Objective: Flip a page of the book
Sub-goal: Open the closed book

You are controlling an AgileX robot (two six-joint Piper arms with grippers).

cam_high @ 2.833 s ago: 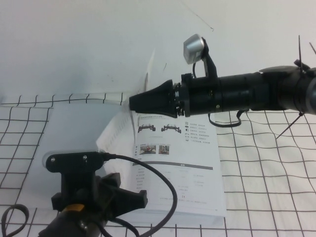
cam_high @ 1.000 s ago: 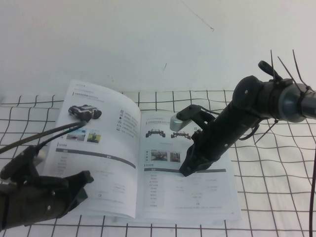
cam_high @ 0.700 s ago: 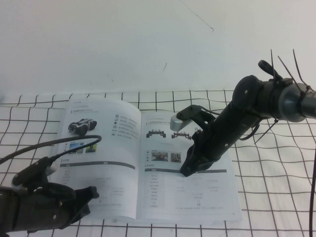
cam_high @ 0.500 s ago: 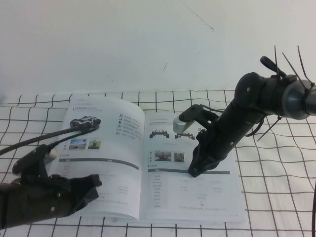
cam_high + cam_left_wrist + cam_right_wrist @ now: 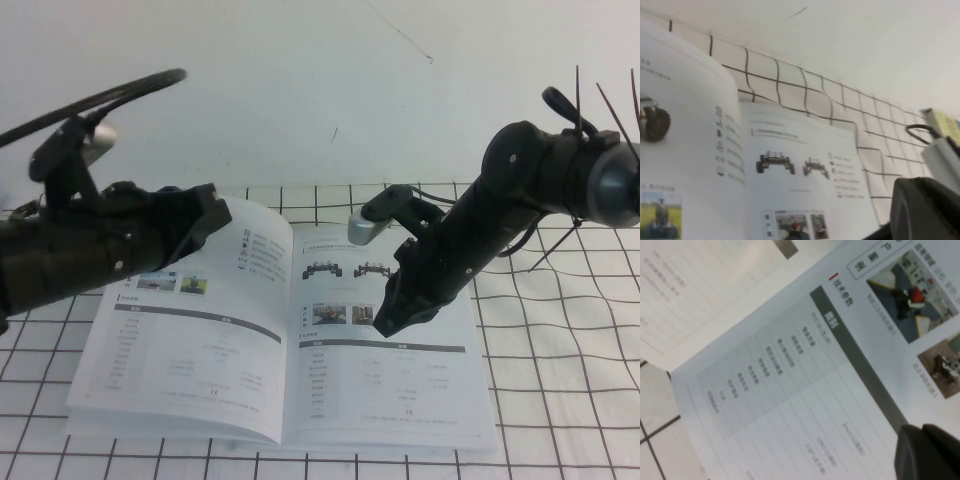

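Raised from the near edge, the left gripper point(image 5: 205, 215), fingers together, hovers at ten o'clock over the book point(image 5: 290, 340); right gripper point(image 5: 385, 320), closed, presses its right-hand sheet.

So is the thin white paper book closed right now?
No, the thin white glossy paper book lies open on the grid table, both printed pages showing, with the right tool on its right page and the left tool raised above its left page.

The right gripper point(image 5: 388, 322) blocks the book's point(image 5: 330, 400) right page; the left gripper point(image 5: 205, 215) overhangs the left.
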